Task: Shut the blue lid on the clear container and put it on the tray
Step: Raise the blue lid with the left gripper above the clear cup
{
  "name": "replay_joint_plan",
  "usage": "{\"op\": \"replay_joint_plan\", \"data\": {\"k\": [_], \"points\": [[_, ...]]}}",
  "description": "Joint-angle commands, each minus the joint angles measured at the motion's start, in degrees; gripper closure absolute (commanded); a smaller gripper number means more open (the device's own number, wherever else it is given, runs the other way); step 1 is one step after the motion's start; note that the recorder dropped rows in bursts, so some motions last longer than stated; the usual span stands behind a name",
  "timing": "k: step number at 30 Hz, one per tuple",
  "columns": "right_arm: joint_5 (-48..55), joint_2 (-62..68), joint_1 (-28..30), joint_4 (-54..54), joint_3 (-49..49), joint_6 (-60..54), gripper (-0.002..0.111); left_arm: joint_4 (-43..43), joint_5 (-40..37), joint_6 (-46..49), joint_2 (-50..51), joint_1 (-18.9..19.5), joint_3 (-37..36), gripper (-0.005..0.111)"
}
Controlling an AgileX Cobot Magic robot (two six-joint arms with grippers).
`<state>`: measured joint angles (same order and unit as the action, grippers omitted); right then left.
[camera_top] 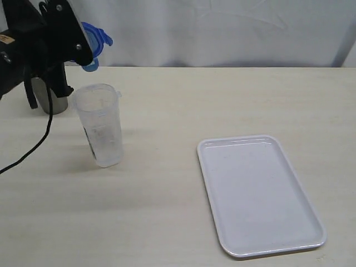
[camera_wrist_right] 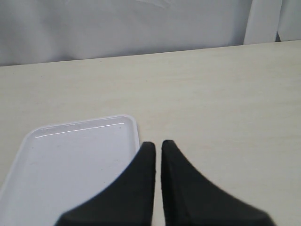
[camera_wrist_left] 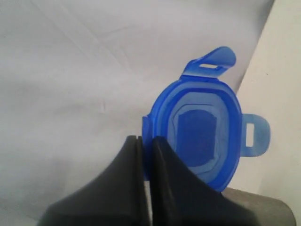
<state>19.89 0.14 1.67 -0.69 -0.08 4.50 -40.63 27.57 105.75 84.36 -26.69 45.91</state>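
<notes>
The blue lid (camera_wrist_left: 202,127) is clamped by the left end effector (camera_wrist_left: 145,142). The right end effector (camera_wrist_right: 158,147) is pressed together.

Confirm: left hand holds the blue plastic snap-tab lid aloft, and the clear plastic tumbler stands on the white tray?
No: the exterior view shows the clear plastic tumbler on the table, apart from the white rectangular tray. Rest stands.

Between clear container (camera_top: 100,125) and tray (camera_top: 258,194) the table (camera_top: 167,111) lies open — grey cup (camera_top: 40,95) crowds the container.
</notes>
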Motion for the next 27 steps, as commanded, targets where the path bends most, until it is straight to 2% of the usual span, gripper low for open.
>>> {"op": "replay_joint_plan", "data": {"k": [1, 3, 7, 12, 20, 24, 27], "points": [[-0.39, -0.14, 0.20, -0.03, 0.08, 0.06, 0.104, -1.25, -4.55, 5.72, 0.57, 0.03, 0.23, 0.107], [-0.39, -0.14, 0.20, -0.03, 0.08, 0.06, 0.104, -2.61, -6.63, 6.71, 0.57, 0.03, 0.23, 0.107], [-0.39, -0.14, 0.20, -0.03, 0.08, 0.06, 0.104, -5.48, -6.10, 6.71, 0.30, 0.03, 0.23, 0.107], [-0.39, -0.14, 0.20, -0.03, 0.08, 0.06, 0.104, -5.64, -10.20, 6.71, -1.48, 0.03, 0.23, 0.107], [-0.39, -0.14, 0.20, -0.03, 0.08, 0.06, 0.104, -6.58, -12.32, 6.71, -2.73, 0.03, 0.23, 0.107], [-0.39, -0.14, 0.20, -0.03, 0.08, 0.06, 0.104, -6.58, -11.78, 8.22, -2.73, 0.03, 0.23, 0.107], [-0.39, -0.14, 0.20, -0.03, 0.08, 0.06, 0.104, -6.58, -6.75, 10.60, -2.73, 0.03, 0.23, 0.107]]}}
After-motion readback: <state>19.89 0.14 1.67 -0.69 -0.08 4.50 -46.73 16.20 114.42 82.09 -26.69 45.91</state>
